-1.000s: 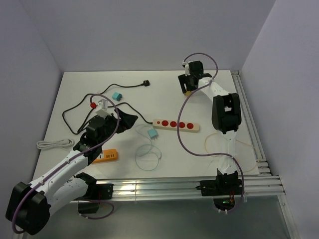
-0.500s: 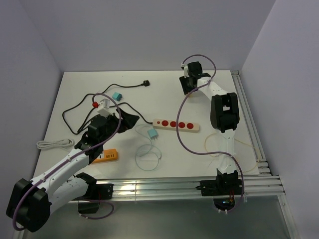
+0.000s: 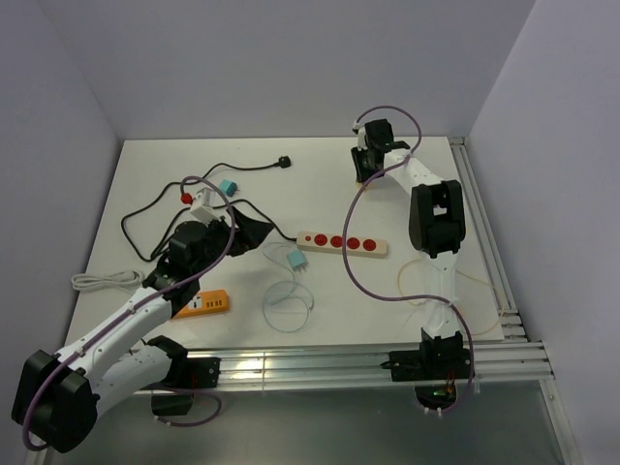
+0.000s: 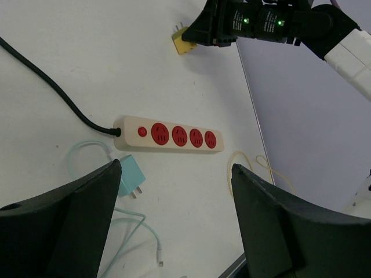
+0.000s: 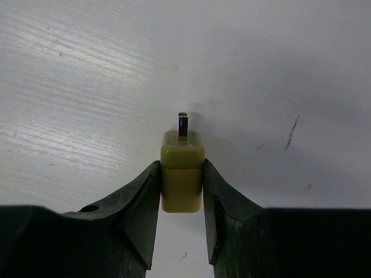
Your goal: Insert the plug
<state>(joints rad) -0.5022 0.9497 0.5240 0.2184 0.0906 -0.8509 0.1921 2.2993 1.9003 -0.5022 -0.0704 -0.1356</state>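
A small yellow plug (image 5: 182,171), metal prong pointing away from the wrist, sits pinched between the right gripper's (image 5: 181,176) two black fingers at the far right of the white table (image 3: 174,165). The cream power strip (image 3: 342,243) lies mid-table, well apart. The left gripper (image 4: 175,174) hovers with jaws spread wide.

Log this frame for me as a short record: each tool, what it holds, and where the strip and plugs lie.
right tool: shut on the small yellow block-shaped plug, fingers on both sides, pin pointing away
left tool: open, empty, raised above the strip
cream plastic power strip with red sockets: lying flat, sockets vacant
teal plastic plug with pale cable: lying beside the strip's corded end, unheld
step: yellow plug gripped, not yet inserted
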